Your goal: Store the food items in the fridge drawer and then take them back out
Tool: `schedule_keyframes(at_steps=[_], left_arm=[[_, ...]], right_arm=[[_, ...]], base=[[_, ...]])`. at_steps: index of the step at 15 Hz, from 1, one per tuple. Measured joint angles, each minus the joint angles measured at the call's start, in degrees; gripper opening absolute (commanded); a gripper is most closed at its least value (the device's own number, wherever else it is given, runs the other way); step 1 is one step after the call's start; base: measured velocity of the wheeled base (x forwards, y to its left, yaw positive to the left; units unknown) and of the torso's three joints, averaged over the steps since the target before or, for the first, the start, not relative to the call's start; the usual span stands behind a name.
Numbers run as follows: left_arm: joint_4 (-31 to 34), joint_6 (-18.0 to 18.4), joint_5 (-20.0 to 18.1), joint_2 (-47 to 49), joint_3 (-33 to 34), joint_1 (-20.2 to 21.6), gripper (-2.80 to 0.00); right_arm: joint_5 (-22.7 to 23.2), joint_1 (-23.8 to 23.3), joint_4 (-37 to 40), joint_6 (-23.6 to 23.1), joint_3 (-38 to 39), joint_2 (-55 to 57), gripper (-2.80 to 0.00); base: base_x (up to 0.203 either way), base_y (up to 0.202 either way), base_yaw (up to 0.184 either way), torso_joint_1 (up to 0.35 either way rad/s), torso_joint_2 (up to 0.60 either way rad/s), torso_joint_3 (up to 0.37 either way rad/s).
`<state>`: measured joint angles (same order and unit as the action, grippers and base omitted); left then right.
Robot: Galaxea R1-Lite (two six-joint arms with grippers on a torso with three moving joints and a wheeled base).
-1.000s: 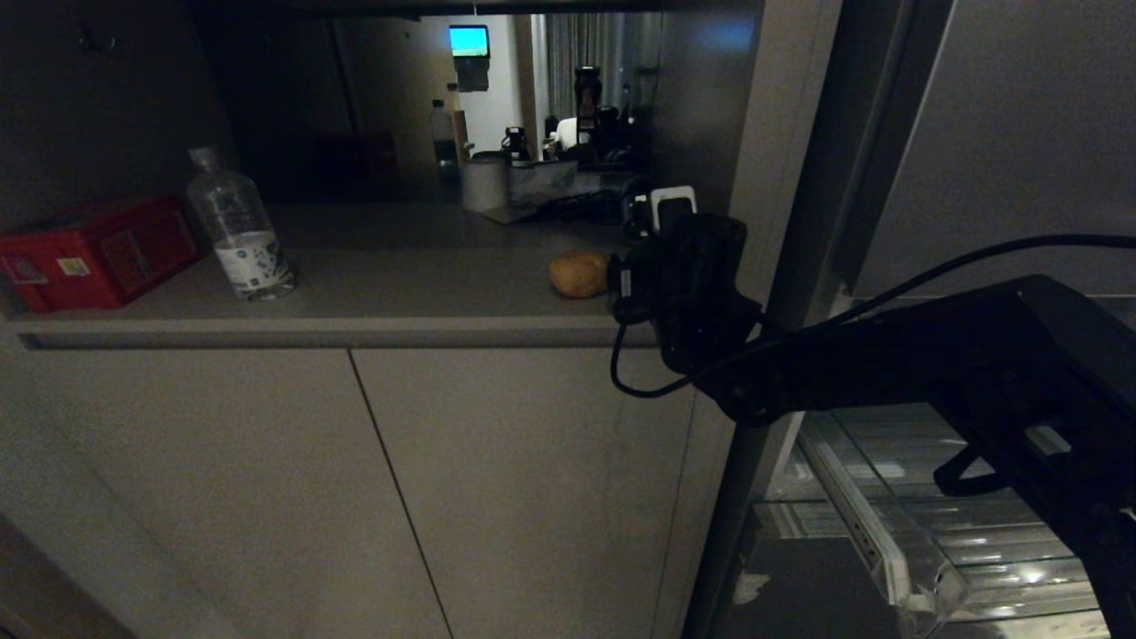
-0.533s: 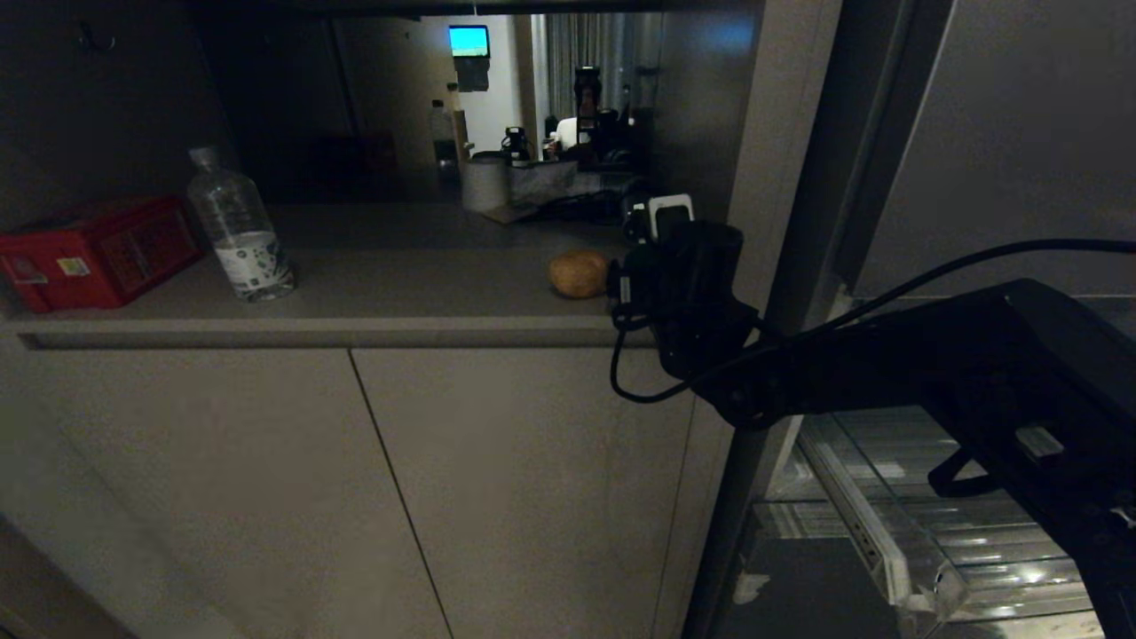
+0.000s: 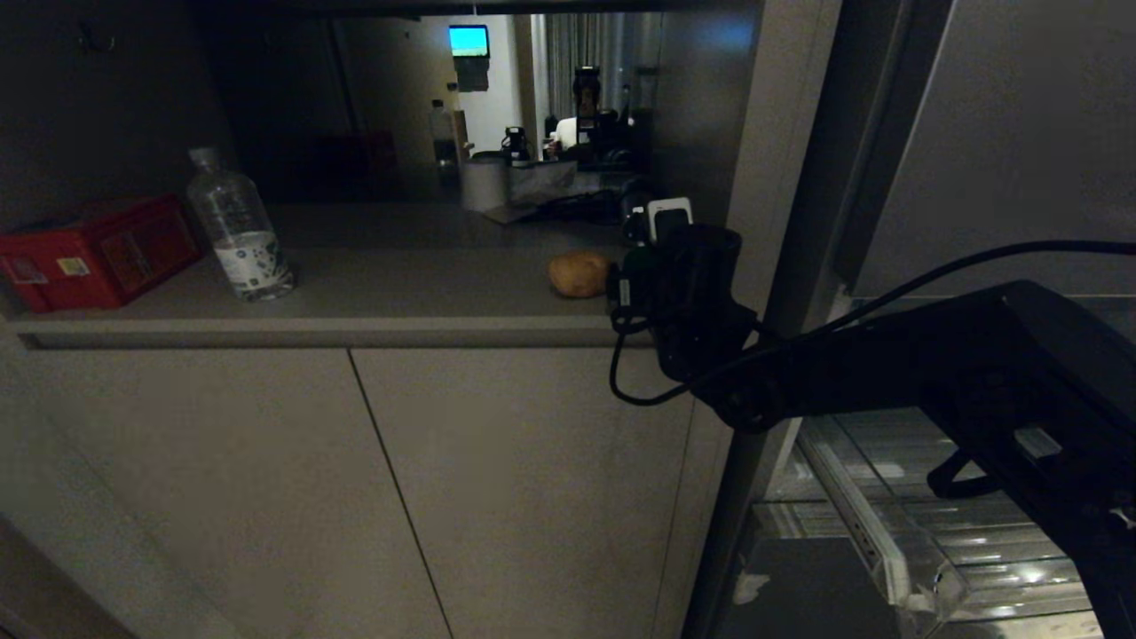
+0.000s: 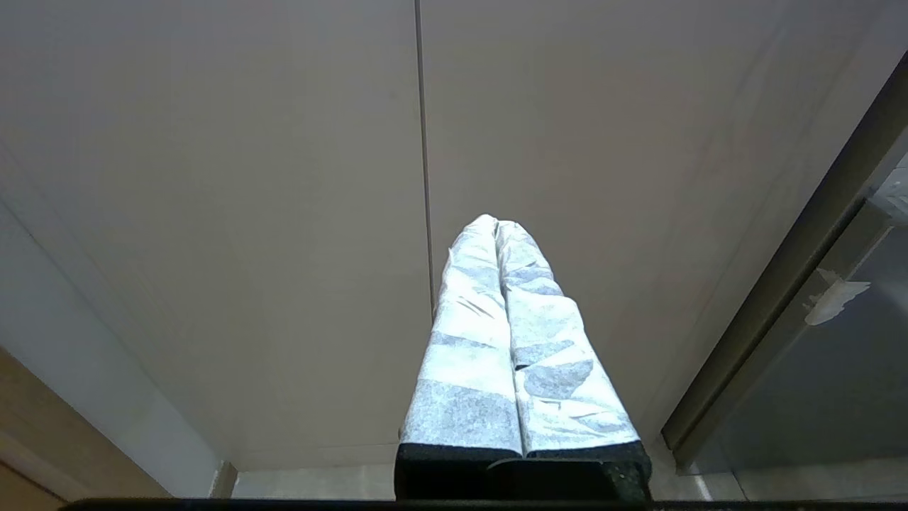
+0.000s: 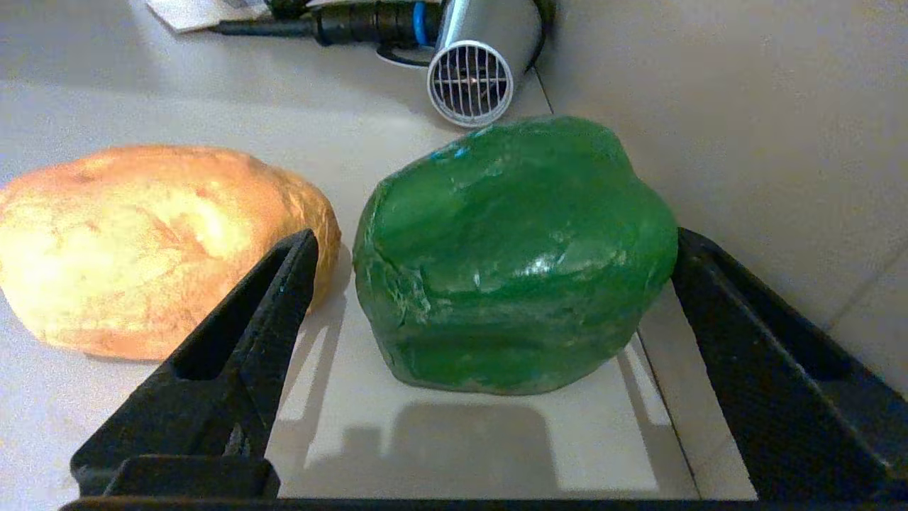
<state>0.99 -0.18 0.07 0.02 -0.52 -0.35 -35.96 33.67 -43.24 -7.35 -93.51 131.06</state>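
The green pepper-like food item (image 5: 518, 255) sits on the counter beside a side wall. My right gripper (image 5: 494, 241) is open around it, one finger (image 5: 248, 333) between the pepper and the brown potato-like item (image 5: 156, 241), the other finger (image 5: 752, 341) at the pepper's wall side. In the head view the potato (image 3: 577, 273) shows just left of my right wrist (image 3: 688, 275), which hides the pepper. The clear fridge drawer (image 3: 896, 550) stands pulled out at lower right. My left gripper (image 4: 496, 223) is shut and empty in front of the cabinet doors.
A clear water bottle (image 3: 240, 231) and a red box (image 3: 98, 253) stand at the counter's left. A silver nozzle with a grille (image 5: 472, 71) and a black cable lie behind the pepper. The side wall (image 5: 745, 106) runs close along the pepper.
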Motion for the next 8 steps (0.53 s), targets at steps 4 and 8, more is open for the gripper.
schedule_keyframes(at_steps=[4, 8], left_arm=[[0.0, -0.02, 0.0, 0.0, 0.0, 0.0, -2.8], [0.0, -0.02, 0.0, 0.0, 0.0, 0.02, -2.8]], right_arm=[[-0.18, 0.2, 0.0, -0.02, 0.32, 0.0, 0.0], [-0.17, 0.21, 0.05, -0.13, 0.4, 0.09, 0.0]], base=[[0.0, 0.0, 0.0, 0.0, 0.0, 0.0], [0.0, 0.0, 0.0, 0.0, 0.0, 0.0]])
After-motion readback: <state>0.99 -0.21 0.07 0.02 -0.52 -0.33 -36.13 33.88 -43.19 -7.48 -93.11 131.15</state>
